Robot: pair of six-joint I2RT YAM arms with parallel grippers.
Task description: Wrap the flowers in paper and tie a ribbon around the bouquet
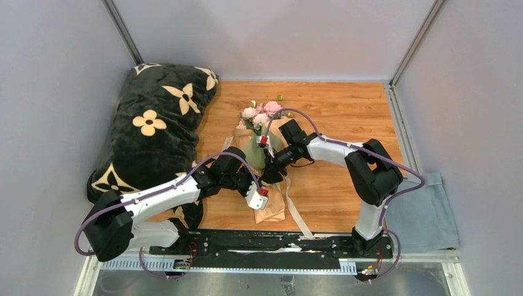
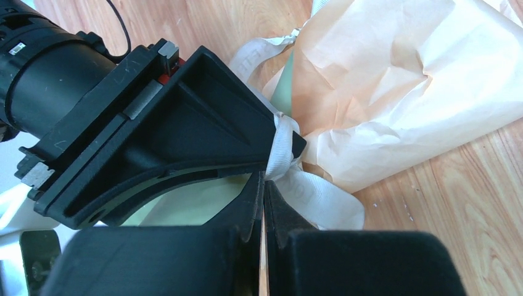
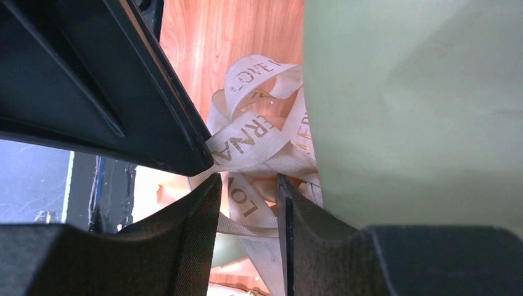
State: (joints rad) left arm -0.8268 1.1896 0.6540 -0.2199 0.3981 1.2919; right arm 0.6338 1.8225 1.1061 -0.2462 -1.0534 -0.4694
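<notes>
Left pincer (image 2: 265,188) clenched, nipping a strand of the ribbon (image 2: 280,145) at the knot on the bouquet (image 1: 271,211), which lies mid-counter (image 1: 345,117) with the flowers (image 1: 262,113) pointing away. Right pincer (image 3: 250,185) released, its fingers half apart astride the same knot. Black cushion (image 1: 154,123) far left; grey-blue cloth (image 1: 425,216) far right.

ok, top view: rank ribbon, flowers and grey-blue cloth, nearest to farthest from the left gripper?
From the left gripper:
1. ribbon: right at the fingertips, tail trailing toward the near edge.
2. flowers: straight beyond, toward the far wall.
3. grey-blue cloth: far right, near edge.
</notes>
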